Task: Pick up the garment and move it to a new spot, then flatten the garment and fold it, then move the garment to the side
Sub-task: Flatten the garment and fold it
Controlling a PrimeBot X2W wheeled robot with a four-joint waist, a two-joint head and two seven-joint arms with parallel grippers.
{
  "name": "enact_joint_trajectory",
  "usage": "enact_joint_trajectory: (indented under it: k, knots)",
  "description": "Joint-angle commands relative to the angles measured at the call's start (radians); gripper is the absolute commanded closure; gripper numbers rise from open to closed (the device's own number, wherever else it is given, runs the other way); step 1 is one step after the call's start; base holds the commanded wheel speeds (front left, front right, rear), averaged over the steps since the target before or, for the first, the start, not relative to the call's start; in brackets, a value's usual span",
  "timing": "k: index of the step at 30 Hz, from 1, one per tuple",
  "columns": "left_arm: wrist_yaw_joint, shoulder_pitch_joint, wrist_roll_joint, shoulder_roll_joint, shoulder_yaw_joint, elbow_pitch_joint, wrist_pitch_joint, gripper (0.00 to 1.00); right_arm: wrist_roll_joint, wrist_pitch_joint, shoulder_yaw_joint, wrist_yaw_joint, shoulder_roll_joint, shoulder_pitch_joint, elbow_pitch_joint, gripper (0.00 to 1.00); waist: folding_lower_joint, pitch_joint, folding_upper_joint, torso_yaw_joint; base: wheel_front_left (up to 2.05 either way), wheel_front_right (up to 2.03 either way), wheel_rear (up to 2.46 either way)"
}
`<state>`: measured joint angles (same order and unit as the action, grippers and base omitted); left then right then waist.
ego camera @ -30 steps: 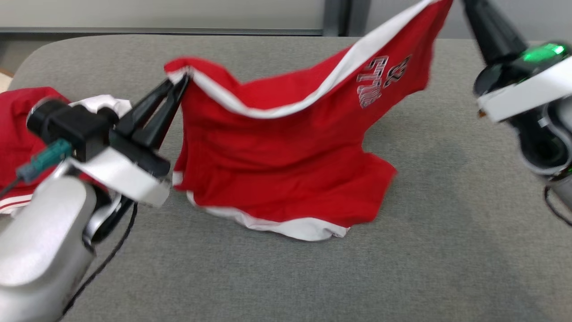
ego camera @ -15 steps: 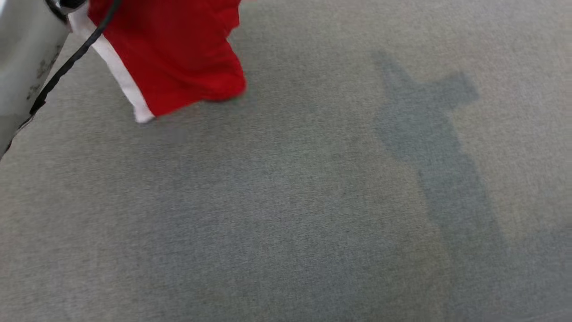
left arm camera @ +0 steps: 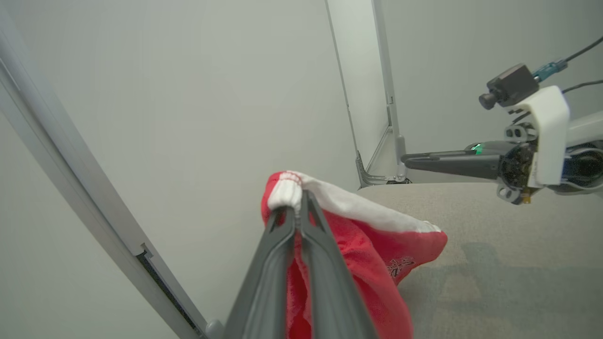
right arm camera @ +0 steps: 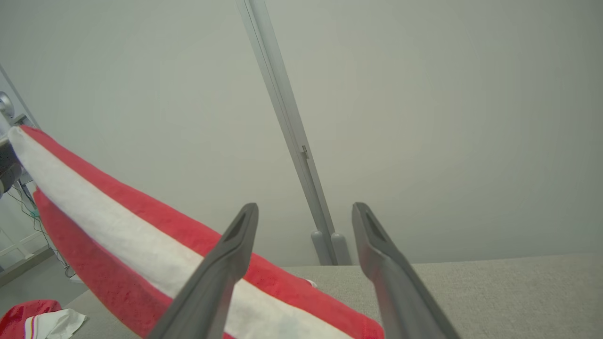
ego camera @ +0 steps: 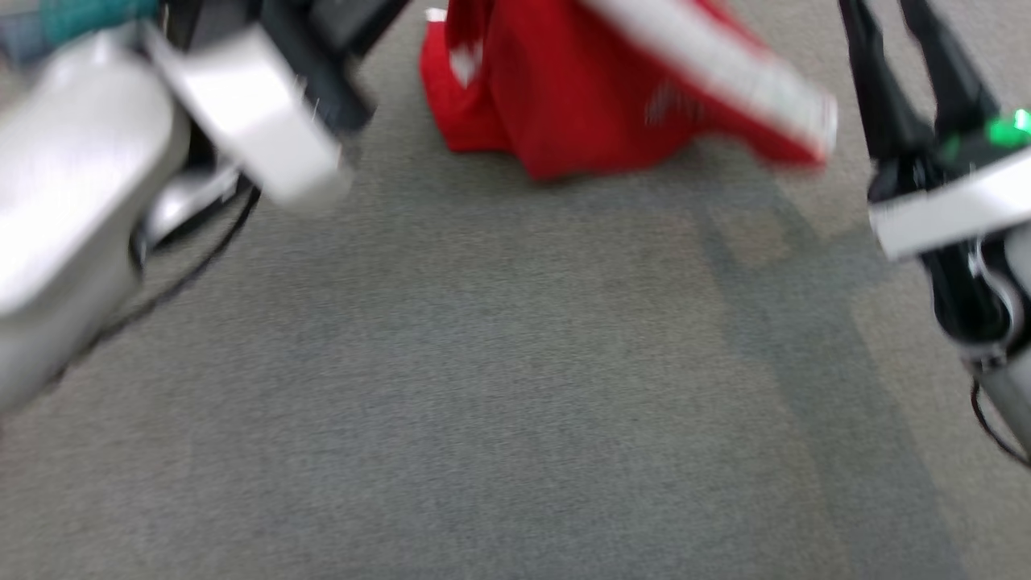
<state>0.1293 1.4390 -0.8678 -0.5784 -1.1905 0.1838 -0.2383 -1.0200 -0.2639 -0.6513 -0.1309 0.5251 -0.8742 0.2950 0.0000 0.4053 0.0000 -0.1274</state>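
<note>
1. The left claw is clenched on the garment, its two dark fingers pinching a bunched white corner of the hem, held up above the desk
2. The garment is red with a broad white band; in the left wrist view it hangs from the pinched corner and trails down to the right, with pale lettering on a lower fold
3. In the blurred head view, the garment is at top centre, and its lowest folds reach down to the grey desk; I cannot tell whether they rest on it
4. The right claw is spread wide and grips nothing; the white band passes behind the finger on that view's left
5. In the head view the right claw stands at the upper right, just beside the garment's loose end
6. A second red-and-white cloth lies in the lower left corner of the right wrist view
</note>
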Motion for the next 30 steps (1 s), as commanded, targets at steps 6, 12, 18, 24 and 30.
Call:
enact_joint_trajectory:
  k: [6,12,18,24,30]
  knots:
    - [-0.177,-0.398,-0.003,-0.181,-0.042,-0.188,-0.025,1.0,-0.062,-0.001,0.004,0.0,0.088,0.348,-0.087,0.0,0.0,-0.035,0.0,0.13,0.0,0.0,0.0]
    - [-0.247,-0.65,0.019,-0.163,0.077,-0.206,-0.027,1.0,-0.074,-0.001,0.002,0.0,0.051,0.554,-0.122,0.0,0.0,-0.022,0.0,0.18,0.0,0.0,0.0]
    - [-0.176,-0.84,0.105,-0.085,0.281,-0.144,-0.028,1.0,0.021,0.001,-0.001,0.0,-0.028,0.642,-0.093,0.0,0.0,-0.021,0.0,0.182,0.0,0.0,0.0]
    - [-0.076,-0.921,0.198,-0.011,0.41,-0.068,-0.027,1.0,0.058,0.001,-0.012,-0.001,-0.062,0.593,-0.019,0.15,0.0,-0.027,0.0,0.181,0.0,0.0,0.0]
    - [-0.031,-0.94,0.252,0.032,0.468,-0.032,-0.027,1.0,0.042,0.003,-0.029,-0.001,-0.072,0.567,0.021,0.6,0.0,-0.021,0.0,0.184,0.0,0.0,0.0]
